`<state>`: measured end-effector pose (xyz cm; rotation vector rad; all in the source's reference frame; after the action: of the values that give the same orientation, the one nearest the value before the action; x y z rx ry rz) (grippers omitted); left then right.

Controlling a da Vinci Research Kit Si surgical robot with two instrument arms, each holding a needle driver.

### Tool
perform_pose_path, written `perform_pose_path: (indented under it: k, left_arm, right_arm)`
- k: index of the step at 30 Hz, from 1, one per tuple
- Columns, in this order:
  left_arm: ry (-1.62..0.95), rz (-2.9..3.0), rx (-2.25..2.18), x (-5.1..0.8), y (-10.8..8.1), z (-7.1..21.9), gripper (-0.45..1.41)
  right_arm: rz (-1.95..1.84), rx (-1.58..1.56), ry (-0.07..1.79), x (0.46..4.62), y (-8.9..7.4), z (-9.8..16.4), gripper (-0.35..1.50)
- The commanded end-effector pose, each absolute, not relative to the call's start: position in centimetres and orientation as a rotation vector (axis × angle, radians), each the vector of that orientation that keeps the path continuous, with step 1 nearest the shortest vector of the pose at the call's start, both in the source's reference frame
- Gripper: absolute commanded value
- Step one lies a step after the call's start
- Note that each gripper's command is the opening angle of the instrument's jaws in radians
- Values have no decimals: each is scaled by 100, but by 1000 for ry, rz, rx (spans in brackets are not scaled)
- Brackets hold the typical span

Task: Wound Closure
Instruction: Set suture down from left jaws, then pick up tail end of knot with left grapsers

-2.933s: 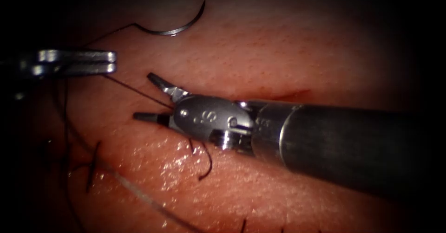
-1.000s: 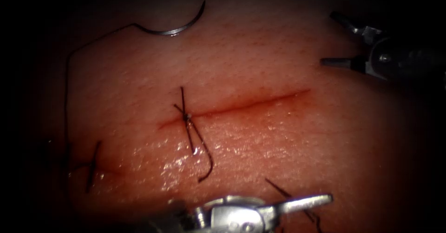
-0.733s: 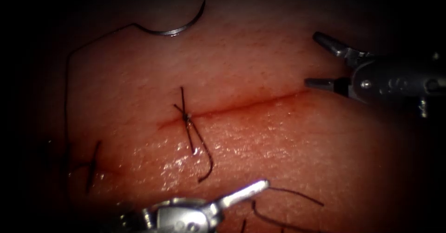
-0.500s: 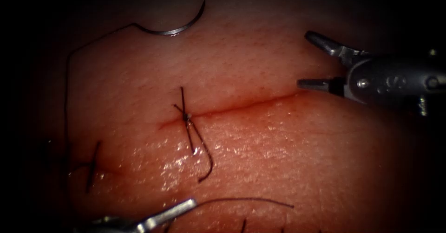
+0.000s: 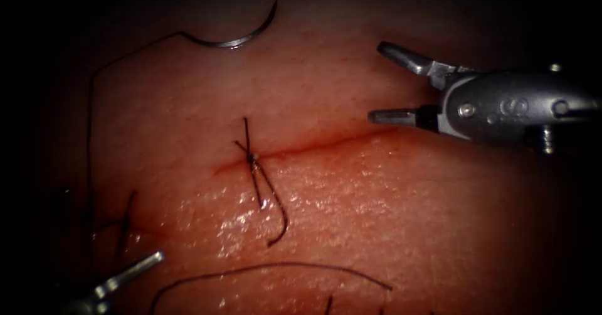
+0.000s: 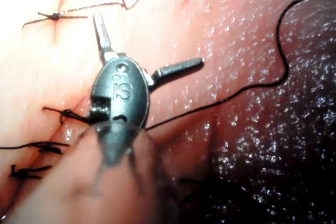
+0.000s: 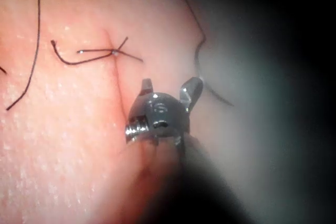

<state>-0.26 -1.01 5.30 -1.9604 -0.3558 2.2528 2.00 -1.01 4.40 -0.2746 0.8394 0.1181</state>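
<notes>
Your right tool (image 5: 379, 83) sits at the right end of the cut (image 5: 326, 143) with its jaws spread wide and nothing between them; the right wrist view (image 7: 165, 90) confirms the jaws parted and empty, just beside the line of the cut. Your left tool (image 5: 125, 274) lies at the near left edge of the tissue (image 5: 389, 208), well apart from the cut; the left wrist view (image 6: 144, 45) shows its jaws splayed open and holding nothing, though a dark thread runs close past its wrist. The needle (image 5: 241, 34) rests free on the surface at the far side of the tissue, not in it and well apart from both tools. Its thread (image 5: 91, 120) trails from the needle's blunt end down the left side. One tied stitch (image 5: 253, 158) crosses the left end of the cut, its cut ends (image 5: 276, 218) lying toward the near side. A loose strand (image 5: 276, 266) curves across the near tissue. Red fluid (image 5: 301, 147) lines the cut.
</notes>
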Motion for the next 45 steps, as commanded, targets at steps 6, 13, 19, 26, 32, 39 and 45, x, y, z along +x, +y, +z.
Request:
perform_pose_path:
  k: [6, 13, 19, 26, 32, 39, 45]
  left_arm:
    - [-344, 2254, -1888, -23, -88, 571, 113]
    - [-274, 2282, -1754, 5, -50, 595, 47]
    - [-124, 2308, -1745, -11, -32, 599, 24]
    - [-97, 2263, -1744, -51, -16, 602, -37]
    - [-141, 2268, -1863, -93, -31, 607, -18]
    - [-181, 2305, -1880, -107, -45, 607, 19]
    - [-187, 2315, -1879, -114, -47, 608, 34]
  right_arm:
    - [172, -193, 849, 204, -118, 449, 143]
    - [164, -184, 858, 188, -119, 451, 136]
    - [159, -190, 860, 188, -125, 454, 135]
    - [154, -198, 862, 192, -133, 457, 135]
    - [142, -214, 866, 197, -146, 466, 141]
    - [134, -215, 862, 198, -151, 473, 141]
    - [132, -217, 863, 198, -152, 475, 143]
